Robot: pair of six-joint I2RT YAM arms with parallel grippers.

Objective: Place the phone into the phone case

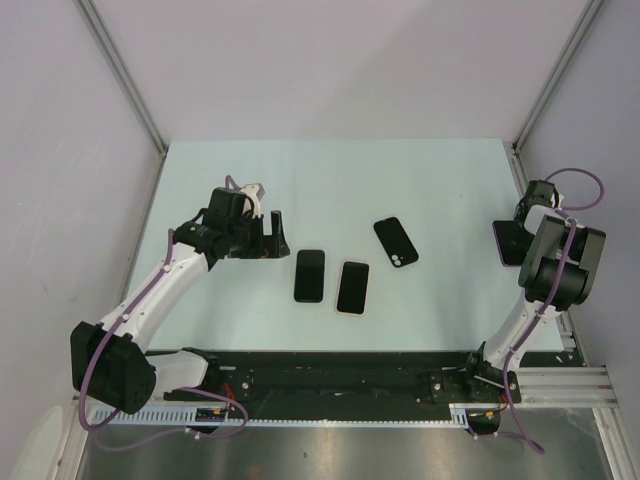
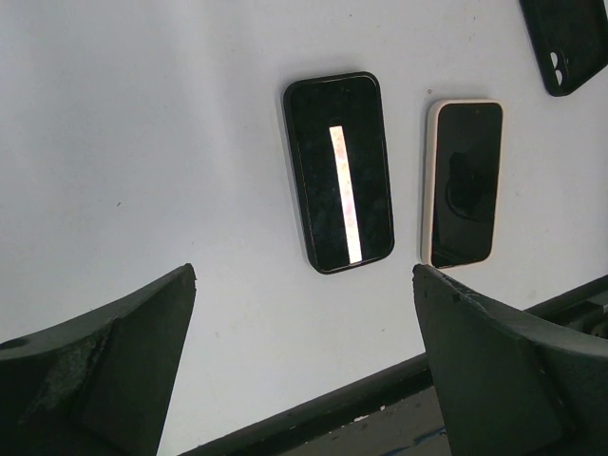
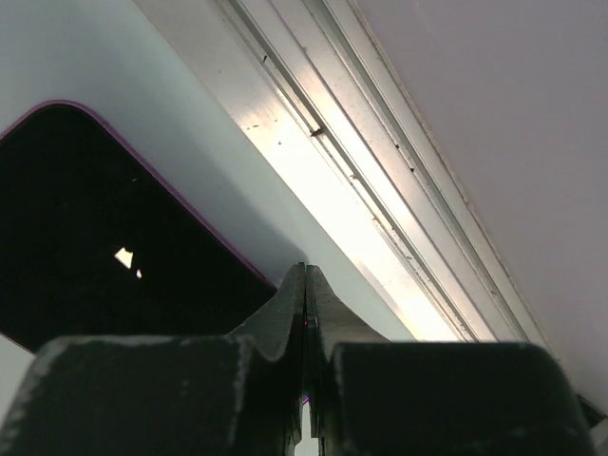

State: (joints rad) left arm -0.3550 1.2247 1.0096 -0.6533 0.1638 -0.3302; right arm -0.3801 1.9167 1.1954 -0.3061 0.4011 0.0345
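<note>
A black phone (image 1: 309, 275) lies screen up in the middle of the table; in the left wrist view the phone (image 2: 339, 171) reflects a strip of light. A black phone case (image 1: 395, 242) with a camera cutout lies further back to the right, and only the corner of this case (image 2: 570, 38) shows at the left wrist view's top right. My left gripper (image 1: 272, 236) hovers open left of the phone, with nothing between the jaws (image 2: 304, 280). My right gripper (image 3: 305, 271) is shut and empty at the table's right edge (image 1: 528, 213).
A second phone with a pale rim (image 1: 352, 287) lies right beside the black phone (image 2: 464, 182). A purple-rimmed dark phone (image 1: 508, 243) lies by the right gripper (image 3: 104, 218). An aluminium rail (image 3: 380, 190) borders the table on the right.
</note>
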